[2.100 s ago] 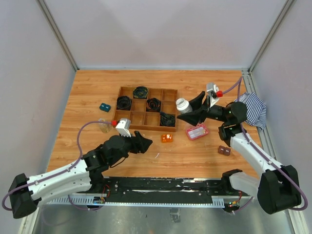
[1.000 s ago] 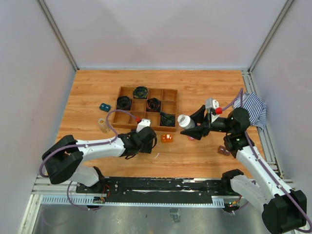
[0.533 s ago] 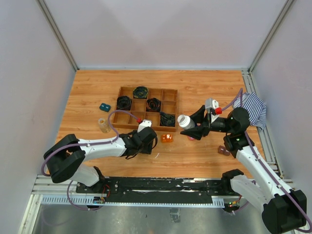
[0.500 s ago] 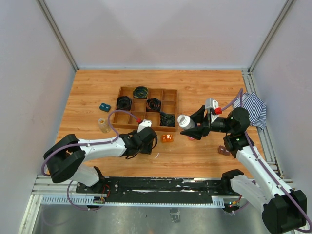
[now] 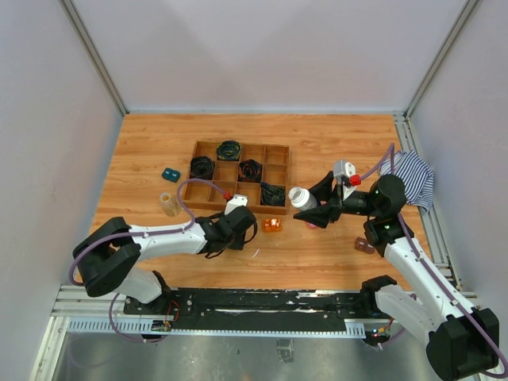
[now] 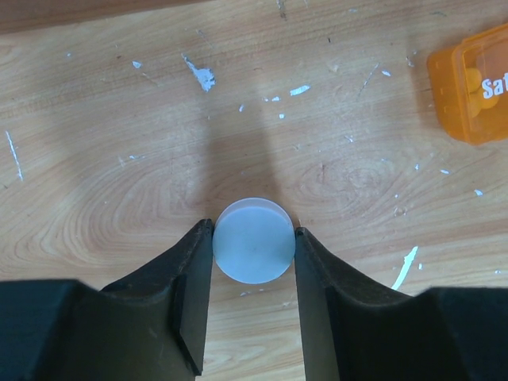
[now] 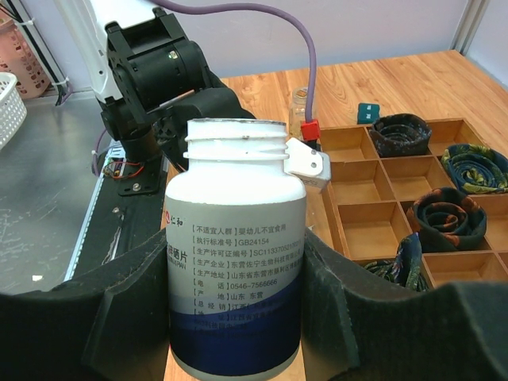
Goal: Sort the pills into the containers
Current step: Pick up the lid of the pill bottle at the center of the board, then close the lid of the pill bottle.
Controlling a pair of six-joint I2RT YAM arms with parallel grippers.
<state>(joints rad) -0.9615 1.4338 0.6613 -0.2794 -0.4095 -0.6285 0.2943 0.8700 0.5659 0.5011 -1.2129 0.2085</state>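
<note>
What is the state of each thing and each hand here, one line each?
left hand: shut on white cap
right hand: shut on white bottle
white cap: flat on table
white bottle: cap off, held
clear vial: standing on table

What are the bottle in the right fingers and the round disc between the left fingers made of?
The bottle: white plastic, slightly glossy; moulded screw thread at the open neck, printed label with a blue band below. The disc: likely plastic too, pale bluish-white, matte, faintly translucent; smooth flat top, no markings. Could be a cap.
</note>
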